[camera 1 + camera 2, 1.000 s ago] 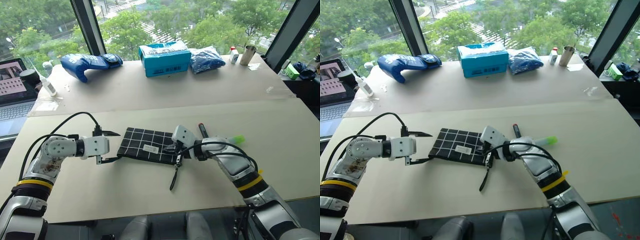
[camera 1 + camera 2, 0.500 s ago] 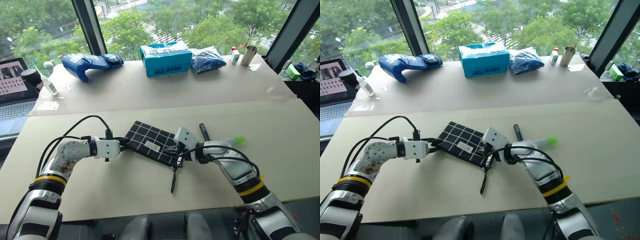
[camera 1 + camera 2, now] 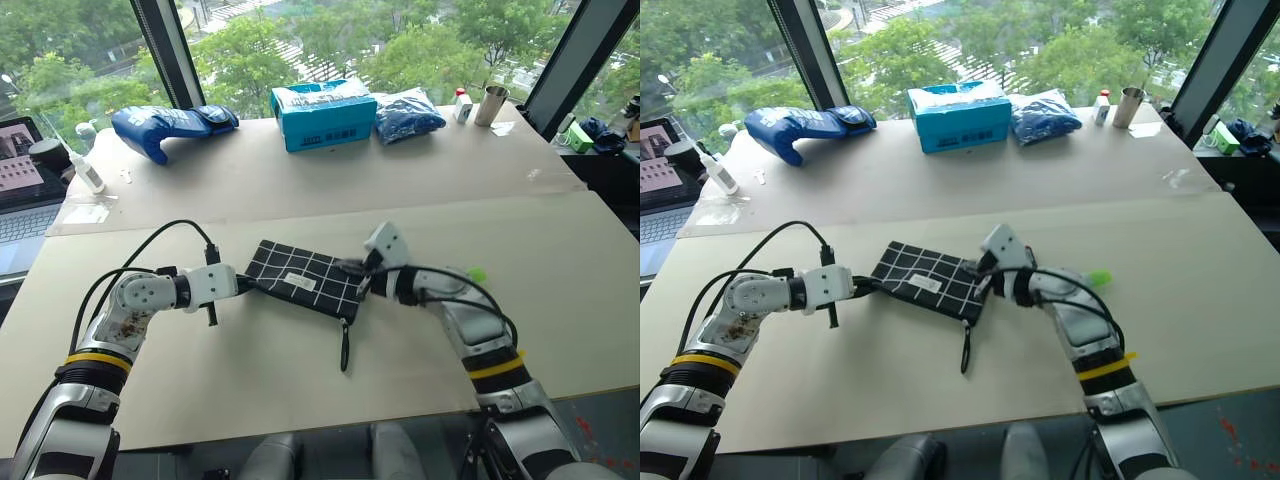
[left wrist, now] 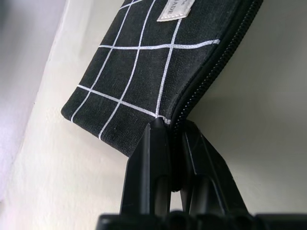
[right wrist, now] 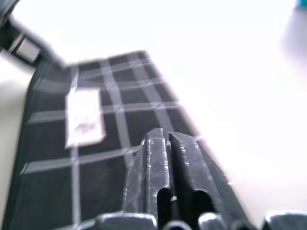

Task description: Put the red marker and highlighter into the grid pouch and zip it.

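Observation:
The grid pouch [image 3: 305,280] lies flat in the middle of the near table, white label up, its black zipper strap [image 3: 344,350] trailing off the near right corner. My left gripper [image 3: 243,284] is shut on the pouch's left corner, the fabric pinched beside the zipper [image 4: 201,81]. Above the pouch's right end hovers my right gripper [image 3: 351,267], holding nothing, its fingers [image 5: 154,143] parted by a narrow gap. The highlighter's green cap [image 3: 478,274] peeks out behind my right forearm. The red marker is hidden.
On the far table stand a teal box [image 3: 328,117], a blue glove [image 3: 175,127], a blue bag [image 3: 410,117] and a metal cup [image 3: 487,105]. A laptop [image 3: 25,165] and a white bottle [image 3: 85,175] sit at the far left.
My left gripper closed on the pouch's left corner. My right gripper rose above the pouch's right end. The strap lies loose.

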Controlling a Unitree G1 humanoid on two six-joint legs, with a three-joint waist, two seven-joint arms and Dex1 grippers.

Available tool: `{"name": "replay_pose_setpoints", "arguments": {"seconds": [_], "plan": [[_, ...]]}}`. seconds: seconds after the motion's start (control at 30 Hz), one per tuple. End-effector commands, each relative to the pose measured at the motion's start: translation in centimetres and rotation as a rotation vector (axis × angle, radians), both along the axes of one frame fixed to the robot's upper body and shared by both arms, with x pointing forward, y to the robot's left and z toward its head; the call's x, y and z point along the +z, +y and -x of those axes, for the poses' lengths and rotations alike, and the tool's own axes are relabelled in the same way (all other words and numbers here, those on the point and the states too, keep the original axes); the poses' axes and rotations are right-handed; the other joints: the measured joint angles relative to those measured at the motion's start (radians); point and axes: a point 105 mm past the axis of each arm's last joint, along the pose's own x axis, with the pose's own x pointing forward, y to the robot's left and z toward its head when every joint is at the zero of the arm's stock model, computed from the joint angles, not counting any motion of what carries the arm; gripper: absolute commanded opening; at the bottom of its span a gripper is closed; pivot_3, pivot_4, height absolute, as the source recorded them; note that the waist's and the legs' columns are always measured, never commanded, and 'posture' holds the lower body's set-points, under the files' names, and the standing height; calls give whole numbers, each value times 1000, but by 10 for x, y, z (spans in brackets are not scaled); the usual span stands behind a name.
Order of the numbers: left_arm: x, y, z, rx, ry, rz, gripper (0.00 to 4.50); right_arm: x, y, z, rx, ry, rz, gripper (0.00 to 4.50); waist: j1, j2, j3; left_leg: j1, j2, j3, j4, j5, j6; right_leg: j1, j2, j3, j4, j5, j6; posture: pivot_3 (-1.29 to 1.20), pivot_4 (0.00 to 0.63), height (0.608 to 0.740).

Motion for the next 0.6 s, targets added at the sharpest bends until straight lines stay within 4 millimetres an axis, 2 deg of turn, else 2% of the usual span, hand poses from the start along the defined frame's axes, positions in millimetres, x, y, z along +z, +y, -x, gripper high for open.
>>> {"name": "replay_pose_setpoints", "arguments": {"seconds": [0.03, 0.17, 0.27, 0.33, 0.47, 0.6], "plan": [[13, 12, 3, 112, 17, 35, 0, 39, -21, 0, -42, -71, -82, 1779, -6, 0, 0, 0, 0, 0, 0, 0, 0, 0, 0, 0, 0, 0, 0, 0, 150, 740], [14, 10, 12, 231, 113, 110, 0, 54, -49, 3, -75, -57, -127, 3266, -9, 0, 0, -1, 0, 0, -1, -1, 3, 0, 0, 0, 1, 0, 1, 0, 150, 740], [22, 1, 12, 345, 170, 209, 0, 56, -72, 9, -105, 3, -148, 4241, -9, 0, 0, -2, 0, 0, -1, -2, 3, 0, 0, 0, 0, 1, 2, 0, 150, 740], [30, -7, 10, 410, 197, 282, 0, 55, -75, 19, -74, 24, -135, 4241, -3, 0, 1, -3, 0, 0, -1, -2, 4, 0, -1, 0, -1, 1, 2, 0, 150, 740], [44, -27, 11, 452, 263, 399, 0, 37, -57, 45, 42, 78, -90, 4241, 2, 0, 1, -3, 0, 1, 0, -3, 5, 2, 0, 0, -2, 1, 3, 0, 150, 740], [45, -31, 14, 467, 309, 394, 0, 11, -34, 41, 25, 114, -33, 4241, -12, 0, 1, 0, 3, 5, 1, -3, 5, 2, -1, 0, -2, 1, 2, 0, 150, 740]]}}
